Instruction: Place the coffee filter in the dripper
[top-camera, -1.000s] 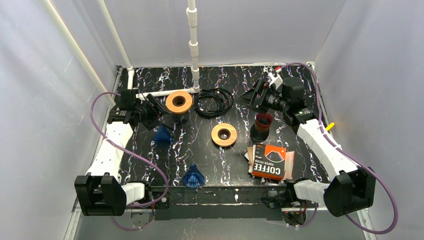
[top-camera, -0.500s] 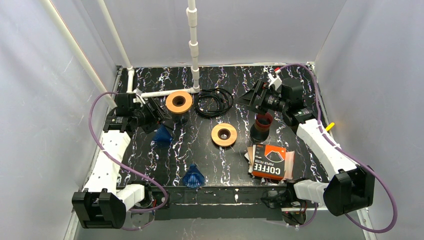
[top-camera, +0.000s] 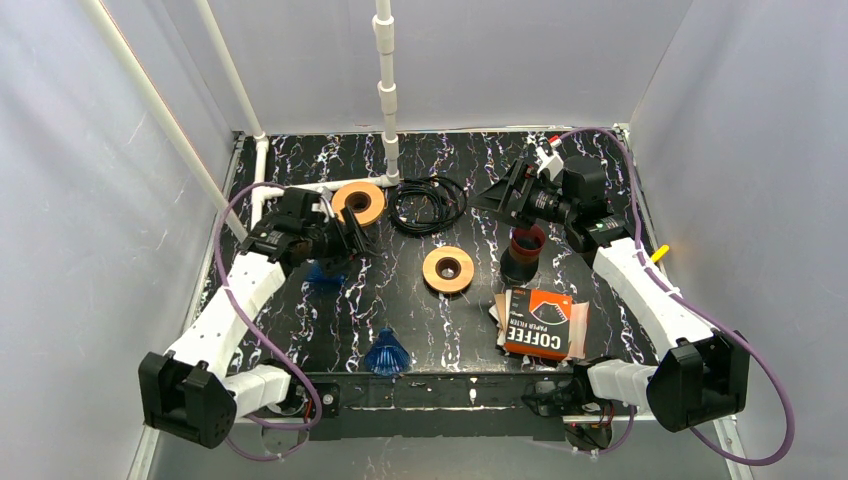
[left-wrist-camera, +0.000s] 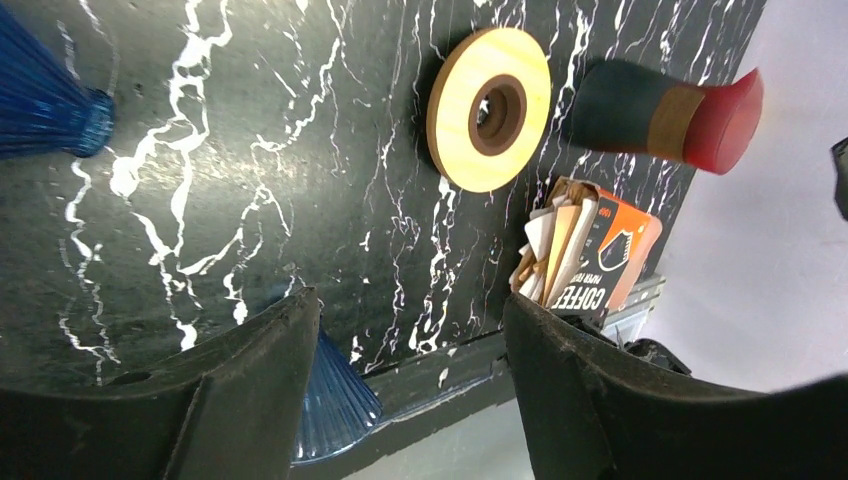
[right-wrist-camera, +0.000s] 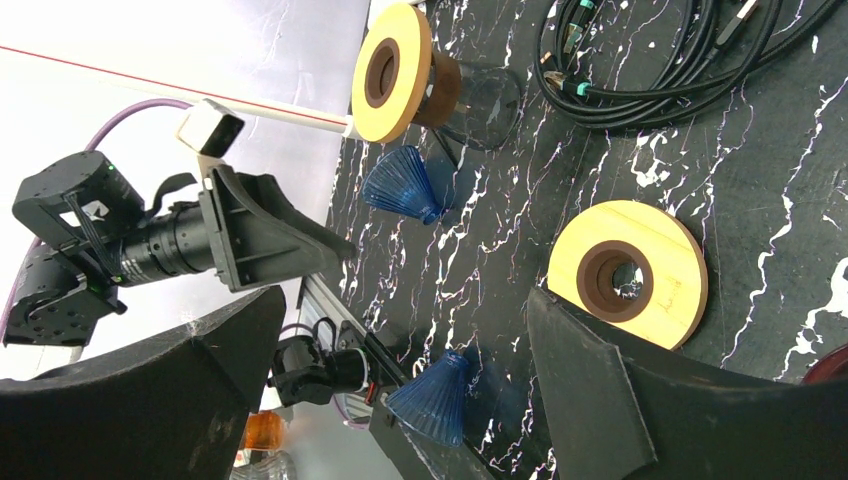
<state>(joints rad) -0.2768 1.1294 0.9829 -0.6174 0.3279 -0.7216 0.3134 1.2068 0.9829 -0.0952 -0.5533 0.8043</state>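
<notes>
While the left gripper (top-camera: 347, 238) hangs with its jaws spread wide and nothing between them, it sits toward 10 o'clock of the black white-veined marble table (top-camera: 400, 310), just beside a blue ribbed plastic cone dripper (top-camera: 322, 273). A second blue ribbed cone (top-camera: 387, 352) stands near the front edge at 7 o'clock. The pale paper coffee filters (left-wrist-camera: 545, 235) poke from the end of an orange cardboard filter packet (top-camera: 541, 323) lying at 5 o'clock, well apart from both cones. Just beyond the packet, at 3 o'clock, stands a dark cup with a red rim (top-camera: 522, 250). The right gripper (right-wrist-camera: 405, 300), at 1 o'clock near that cup, is likewise spread apart and empty. A flat wooden ring with a dark hole (top-camera: 448, 269) lies near the centre. Another wooden ring (top-camera: 358, 203) rests on a clear glass vessel (right-wrist-camera: 485, 95) at 11 o'clock. A coil of black cable (top-camera: 427, 203) lies at 12 o'clock.
</notes>
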